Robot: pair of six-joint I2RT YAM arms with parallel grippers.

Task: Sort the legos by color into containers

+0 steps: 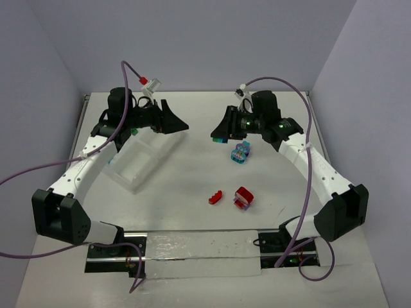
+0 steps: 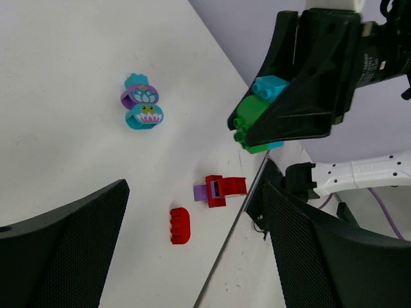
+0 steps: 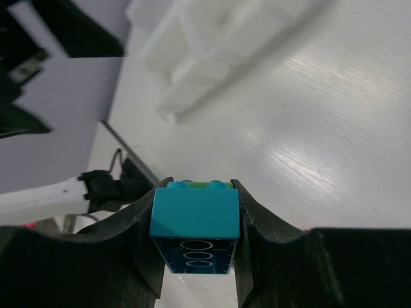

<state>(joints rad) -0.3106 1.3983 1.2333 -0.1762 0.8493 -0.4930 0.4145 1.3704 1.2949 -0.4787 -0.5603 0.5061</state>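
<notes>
Clamping a teal-green brick stack (image 2: 260,112) aloft, the right gripper (image 1: 221,133) faces the wide-open, empty left gripper (image 1: 176,122); next probably means splitting colours for the tray (image 1: 144,160).

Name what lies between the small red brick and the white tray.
Nothing but bare table; the top view shows it between the small red brick and the white tray.

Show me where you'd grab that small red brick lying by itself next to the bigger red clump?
Probably from straight above, pinching the small red brick across its short width. It lies flat and low on the table, and the gap to the red clump leaves room to come down on both sides.
</notes>
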